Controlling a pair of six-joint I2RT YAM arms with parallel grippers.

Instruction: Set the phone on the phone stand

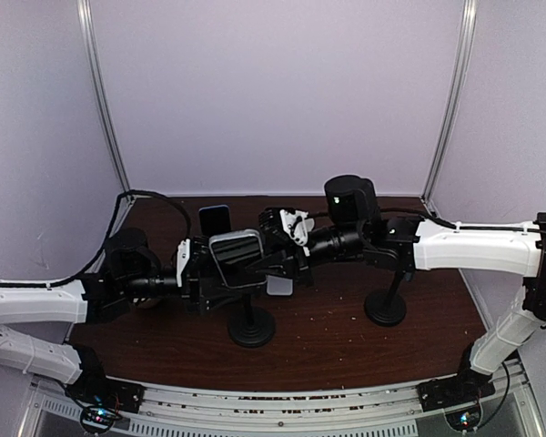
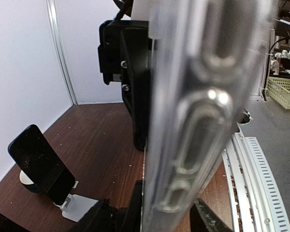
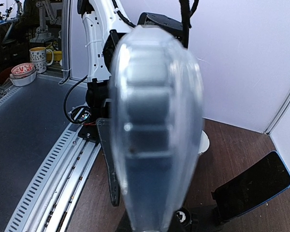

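The phone (image 1: 237, 258), in a clear case, is held above the black phone stand (image 1: 252, 328), which has a round base. Whether it touches the stand's top I cannot tell. My right gripper (image 1: 275, 259) is shut on the phone's right end. In the right wrist view the case (image 3: 157, 135) fills the middle and hides the fingertips. My left gripper (image 1: 203, 269) is at the phone's left end with its jaws open. In the left wrist view the fingers (image 2: 208, 220) stand on either side of the phone's edge (image 2: 193, 121), with a small gap on the right.
A second dark phone (image 1: 215, 218) leans on a white holder at the back, also seen in the left wrist view (image 2: 38, 164) (image 3: 253, 188). Another black stand (image 1: 385, 308) rises under the right arm. White walls close in the brown table (image 1: 346, 346).
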